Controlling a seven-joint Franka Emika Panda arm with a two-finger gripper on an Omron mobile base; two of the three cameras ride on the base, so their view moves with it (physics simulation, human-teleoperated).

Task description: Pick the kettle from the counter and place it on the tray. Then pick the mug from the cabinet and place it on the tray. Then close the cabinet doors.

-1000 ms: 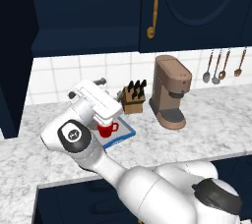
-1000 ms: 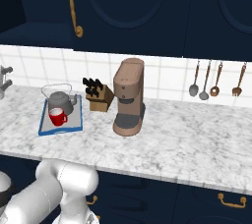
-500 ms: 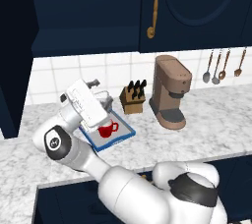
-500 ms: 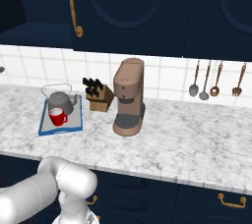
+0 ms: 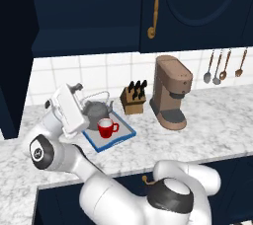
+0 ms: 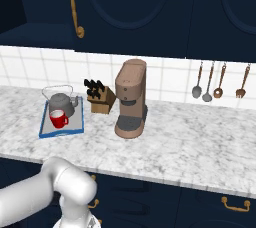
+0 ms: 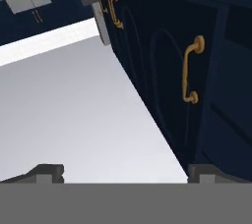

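The end effector [image 7: 125, 171] stands wide apart and holds nothing: in the hand view its two dark finger tips rise far from each other at the bottom edge, one at the left and one at the right, with bare pale surface between them. That view looks along a row of dark navy panels with brass handles [image 7: 191, 70], tilted across the upper right. In the left base view the white hand [image 5: 69, 110] is raised at the left end of the table [image 5: 212, 120], just beside the kettle [image 5: 95, 109] and to its left. The kettle, squat and dark grey with a thin arched wire handle, sits on the tray [image 5: 121, 135], toward its back. The red mug [image 5: 106, 128] stands on the same tray in front of the kettle, its loop handle turned to the right in that view. From the right base view the tray [image 6: 45, 131] lies near the left end of the table [image 6: 190, 137], with the kettle [image 6: 60, 103] behind the mug [image 6: 58, 119]. A wooden knife block [image 5: 133, 101] stands just right of the tray, and a tall brown coffee machine [image 5: 170, 93] beyond it. Utensils [image 6: 218, 82] hang on the tiled wall to the right. Above, a navy cabinet door [image 5: 192, 12] with a long brass handle faces the room flat, and to its left the cabinet [image 5: 84, 17] shows a dark opening.
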